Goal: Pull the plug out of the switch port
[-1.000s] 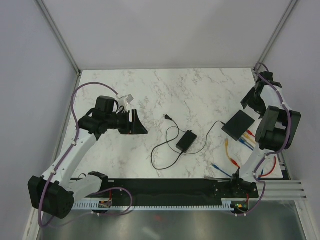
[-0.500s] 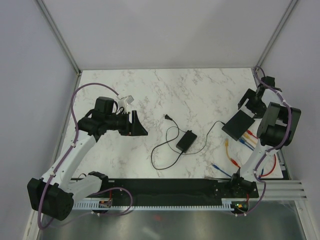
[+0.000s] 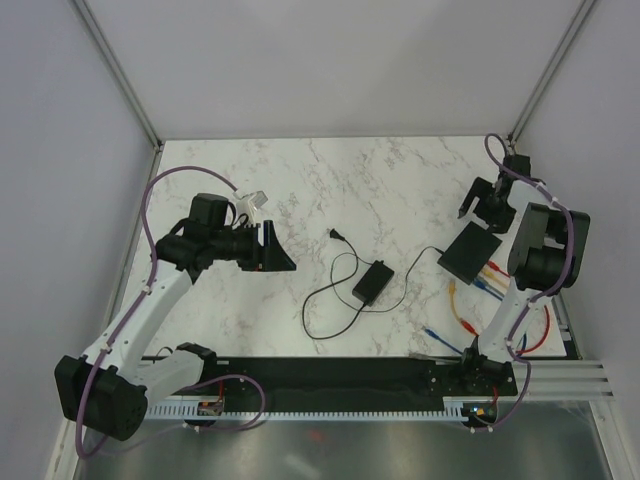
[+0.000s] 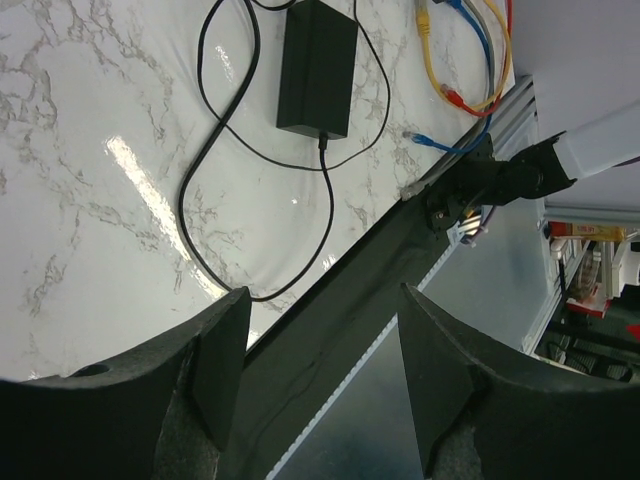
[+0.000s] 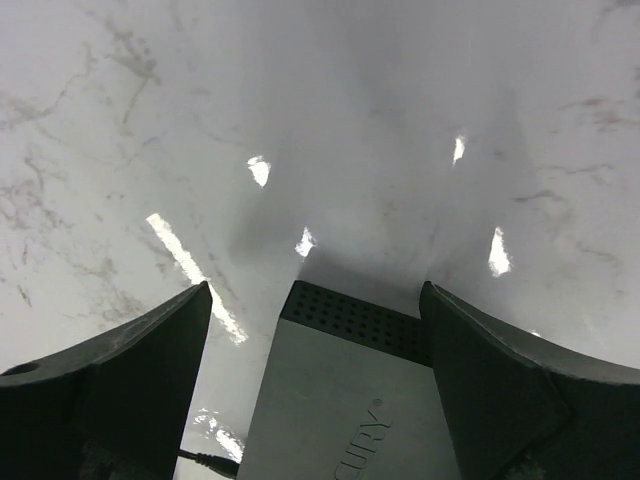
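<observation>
The switch (image 5: 345, 400) runs off the bottom edge of the right wrist view, so its sockets are unseen. From above, the plugs at its socket edge can be told apart by colour. The right arm (image 3: 540, 250) hides part of the coloured cables (image 4: 424, 18).

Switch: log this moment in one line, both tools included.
right tool: open over switch far end, no grip | left tool: open, empty, above table | cables: at switch's near edge
</observation>
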